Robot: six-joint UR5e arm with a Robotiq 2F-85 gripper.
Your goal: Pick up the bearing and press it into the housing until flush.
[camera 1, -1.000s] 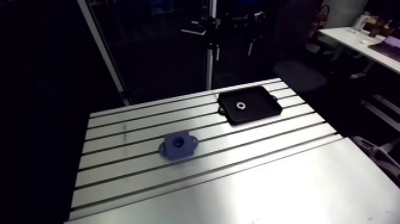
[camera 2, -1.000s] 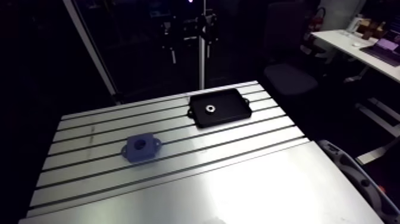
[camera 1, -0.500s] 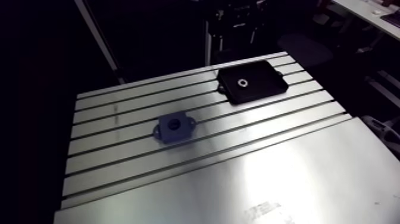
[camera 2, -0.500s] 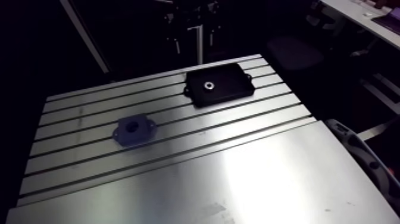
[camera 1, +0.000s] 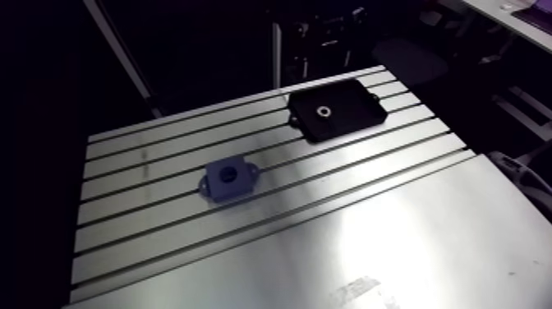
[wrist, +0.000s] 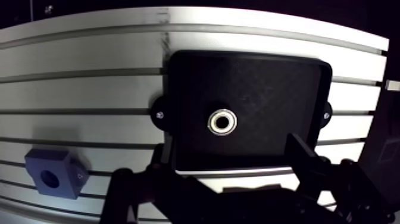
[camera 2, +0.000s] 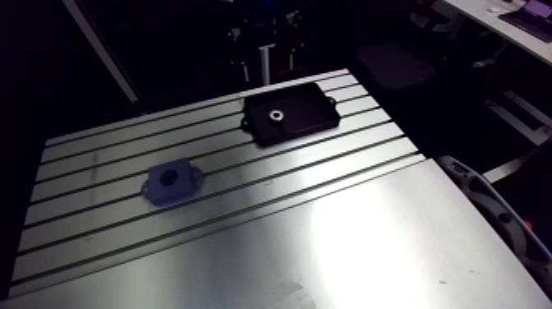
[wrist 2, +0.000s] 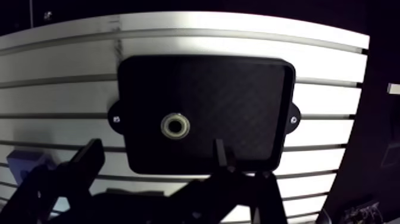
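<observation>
Wide open, that's the picture: the two dark fingers [wrist: 306, 161] of the gripper [wrist: 229, 158] are spread well apart with nothing between them, hanging over the near edge of a black tray [wrist: 268, 83]. Just ahead of that gap lies the bearing [wrist: 222, 122], a small silvery ring with a dark centre. It lies flat on the tray's textured floor, clear of all four walls and a little toward the housing's side of the middle. The tray has a small ear on each short side, each with a bright screw, and it lies flat on the slotted aluminium worktop [wrist: 89, 89], its long edges running with the slots. Off beside the gripper and well apart from the tray sits the housing [wrist: 52, 174], a blue block with side lugs. Its round bore faces up, open and dark. In the arm view the housing is near the middle of the slotted area, the tray toward the far corner, and a smooth plate covers the near part.
</observation>
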